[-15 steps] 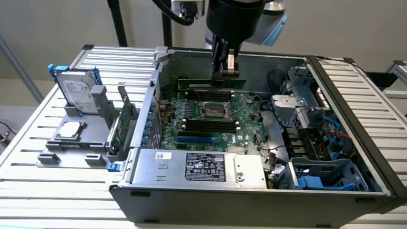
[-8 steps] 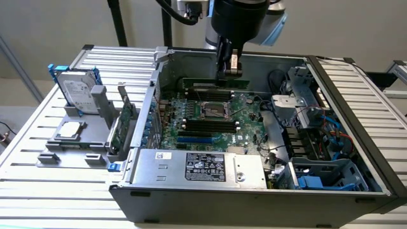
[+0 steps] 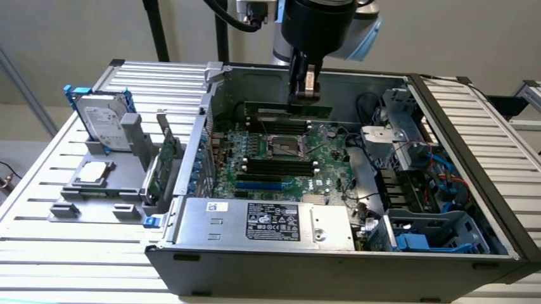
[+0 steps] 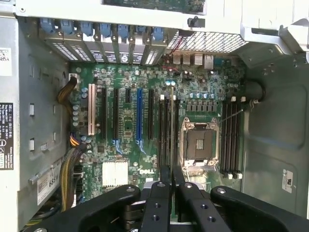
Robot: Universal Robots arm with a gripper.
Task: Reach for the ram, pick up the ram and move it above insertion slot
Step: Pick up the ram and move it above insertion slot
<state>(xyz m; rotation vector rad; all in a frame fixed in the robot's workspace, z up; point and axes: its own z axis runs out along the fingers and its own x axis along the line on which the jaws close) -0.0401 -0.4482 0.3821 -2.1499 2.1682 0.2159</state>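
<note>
1. The claw (image 3: 306, 95) hangs over the far half of the open computer case (image 3: 253, 256), its fingers clenched on the ram (image 3: 292, 109) — a long green stick held level by its upper edge

2. In the exterior view the ram sits above the motherboard (image 3: 330, 149), over the bank of black memory slots on the near side of the CPU socket (image 3: 283, 145); the insertion slot (image 3: 272, 124) lies among them, just under the stick

3. In the wrist view the two black fingers (image 4: 159, 203) press together on the ram (image 4: 172, 125), seen edge-on as a thin strip running away from the claw (image 4: 171, 186) — it lines up with the parallel black slots beside the socket (image 4: 198, 145)

4. Whether the ram's lower edge touches a slot or hangs free of it, I cannot tell

5. On the slatted surface (image 3: 76, 247) to the exterior view's left, a grey holder (image 3: 101, 206) carries a silver hard drive (image 3: 106, 123) with blue rails and a wider green expansion card (image 3: 165, 161) standing on edge
</note>
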